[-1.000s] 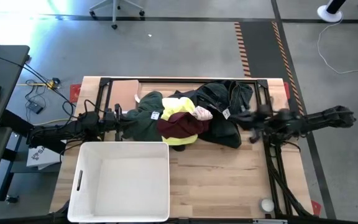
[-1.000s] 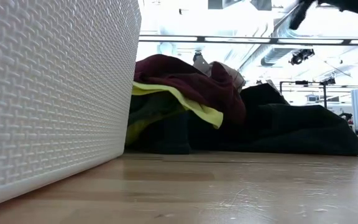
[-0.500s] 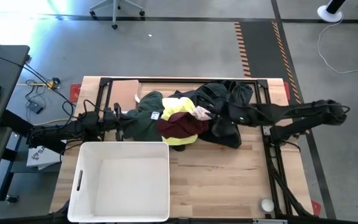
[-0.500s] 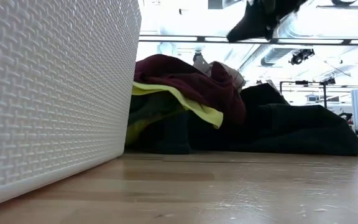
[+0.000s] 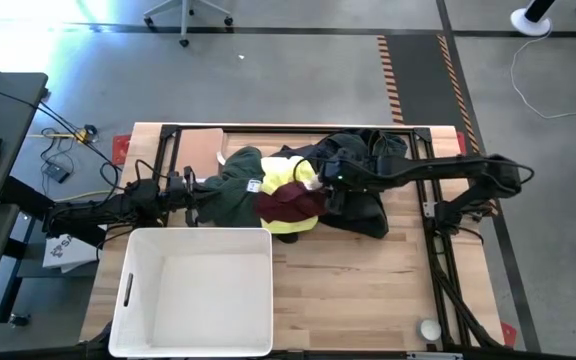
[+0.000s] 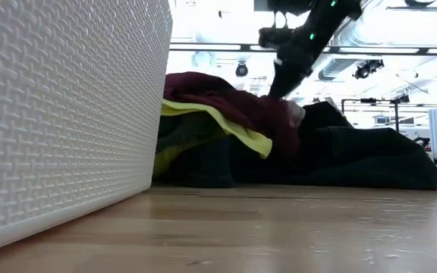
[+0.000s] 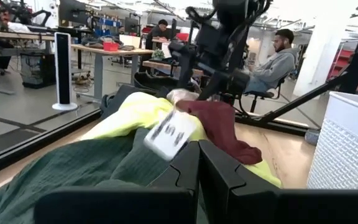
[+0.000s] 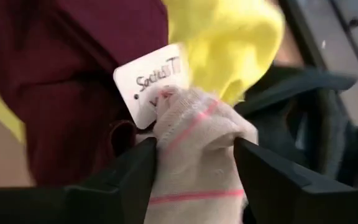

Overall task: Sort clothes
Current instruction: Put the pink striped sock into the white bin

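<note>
Pale sock [image 8: 194,146] between right pincer's [image 8: 194,168] spread fingers, maroon garment [image 8: 73,81] and white bin [image 5: 193,290] nearby.

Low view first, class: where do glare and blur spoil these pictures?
Low view: the bright ceiling turns the right gripper into a silhouette, and the near basket wall is soft. Right wrist view: the sock between the fingers is sharp, the table behind blurred. High view: glare whitens the floor at top left.
</note>
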Available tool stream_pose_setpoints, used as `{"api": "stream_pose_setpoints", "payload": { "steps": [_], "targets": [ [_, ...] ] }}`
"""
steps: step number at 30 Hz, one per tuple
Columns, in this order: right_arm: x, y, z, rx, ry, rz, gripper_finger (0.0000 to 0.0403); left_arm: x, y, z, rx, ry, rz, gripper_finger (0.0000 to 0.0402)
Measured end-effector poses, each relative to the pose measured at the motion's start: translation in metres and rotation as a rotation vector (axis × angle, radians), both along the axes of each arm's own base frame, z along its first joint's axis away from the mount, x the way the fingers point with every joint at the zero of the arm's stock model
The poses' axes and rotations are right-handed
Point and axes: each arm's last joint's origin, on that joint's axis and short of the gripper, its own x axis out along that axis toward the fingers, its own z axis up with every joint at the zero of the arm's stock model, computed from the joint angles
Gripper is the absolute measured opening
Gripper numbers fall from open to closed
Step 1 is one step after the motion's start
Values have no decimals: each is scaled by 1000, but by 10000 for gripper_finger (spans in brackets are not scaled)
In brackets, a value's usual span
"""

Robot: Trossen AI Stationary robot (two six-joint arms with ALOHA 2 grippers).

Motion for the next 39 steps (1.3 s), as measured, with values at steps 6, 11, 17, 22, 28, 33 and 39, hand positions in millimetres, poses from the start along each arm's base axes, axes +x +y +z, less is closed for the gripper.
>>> {"api": "stream_pose_setpoints", "payload": {
  "steps": [6,11,17,22,28,33,39],
  "targets": [
    [10,0,-20,-4,69,24,128,0,0,0,0,0,0,5],
    [7,0,-14,-9,53,4,17,0,0,0,0,0,0,5],
    [-8,17,28,-103,-91,-29,11,0,0,0,0,-1,3,5],
    [-11,45,88,-229,-278,-8,13,0,0,1,1,-14,9,5],
    [13,82,151,-113,-698,391,6,-1,1,8,3,-42,26,5],
    [54,112,152,55,-884,798,9,-4,1,20,3,-83,52,5],
    [116,135,130,143,-767,928,10,-7,1,29,-42,-119,48,5]
  ]
}}
